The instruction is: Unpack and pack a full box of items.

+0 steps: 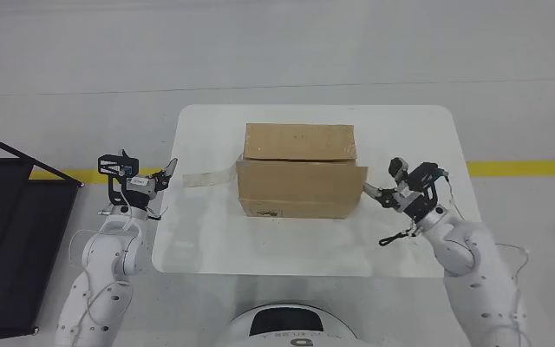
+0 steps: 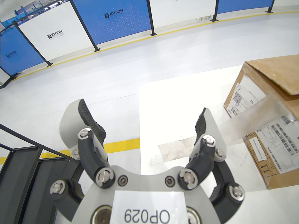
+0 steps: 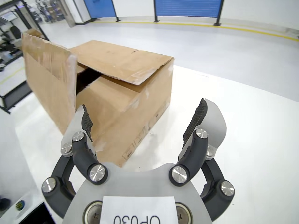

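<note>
A brown cardboard box (image 1: 299, 169) stands in the middle of the white table (image 1: 399, 130). One top flap (image 3: 46, 71) stands raised. The other flap (image 3: 121, 59) sags over the opening, leaving a dark gap, and the contents are hidden. A clear tape strip (image 1: 208, 176) trails from the box's end onto the table. My left gripper (image 1: 162, 189) is open at the table's left edge; the tape strip (image 2: 245, 122) runs behind one finger (image 2: 205, 127). My right gripper (image 3: 144, 113) is open beside the box's (image 3: 130, 108) other end, holding nothing.
A black rack (image 1: 26, 225) stands on the floor left of the table. A yellow line (image 1: 512, 167) crosses the floor. Shipping labels (image 2: 275, 136) cover the box's left end. Bare table lies in front of and behind the box.
</note>
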Tool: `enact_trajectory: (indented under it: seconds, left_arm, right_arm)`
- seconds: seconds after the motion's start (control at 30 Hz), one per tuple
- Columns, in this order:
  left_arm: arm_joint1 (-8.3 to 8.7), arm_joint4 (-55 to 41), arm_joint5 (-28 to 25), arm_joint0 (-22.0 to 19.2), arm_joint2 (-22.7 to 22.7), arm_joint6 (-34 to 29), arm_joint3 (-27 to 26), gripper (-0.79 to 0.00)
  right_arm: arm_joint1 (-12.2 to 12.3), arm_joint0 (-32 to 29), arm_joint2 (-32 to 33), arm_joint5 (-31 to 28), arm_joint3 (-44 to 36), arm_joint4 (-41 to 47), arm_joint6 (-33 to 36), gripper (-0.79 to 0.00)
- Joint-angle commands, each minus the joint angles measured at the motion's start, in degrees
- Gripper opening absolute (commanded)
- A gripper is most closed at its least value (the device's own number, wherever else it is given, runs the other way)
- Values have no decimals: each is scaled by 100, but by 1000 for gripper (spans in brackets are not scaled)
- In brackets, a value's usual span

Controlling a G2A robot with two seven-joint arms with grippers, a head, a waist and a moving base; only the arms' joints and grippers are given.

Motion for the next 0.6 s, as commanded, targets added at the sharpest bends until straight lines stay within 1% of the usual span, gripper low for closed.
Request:
enact_trajectory:
  seconds: [0.0, 0.17, 0.33, 0.43, 0.53, 0.57]
  left_arm:
    - [0, 0, 0, 0, 0, 0, 0, 0]
    - [0, 0, 0, 0, 0, 0, 0, 0]
    - [0, 0, 0, 0, 0, 0, 0, 0]
    - [0, 0, 0, 0, 0, 0, 0, 0]
    - [0, 0, 0, 0, 0, 0, 0, 0]
    - [0, 0, 0, 0, 0, 0, 0, 0]
  right_arm:
    - [31, 24, 60, -360, 49, 303, 214, 0]
    - [86, -12, 94, -843, 67, 508, 497, 0]
    - [130, -312, 270, -1231, -126, 465, 388, 0]
    - [142, -591, 451, -1319, -305, -35, 107, 0]
    - [125, -865, 504, -1149, -413, -765, -391, 0]
    - [118, -939, 496, -1010, -424, -1060, -541, 0]
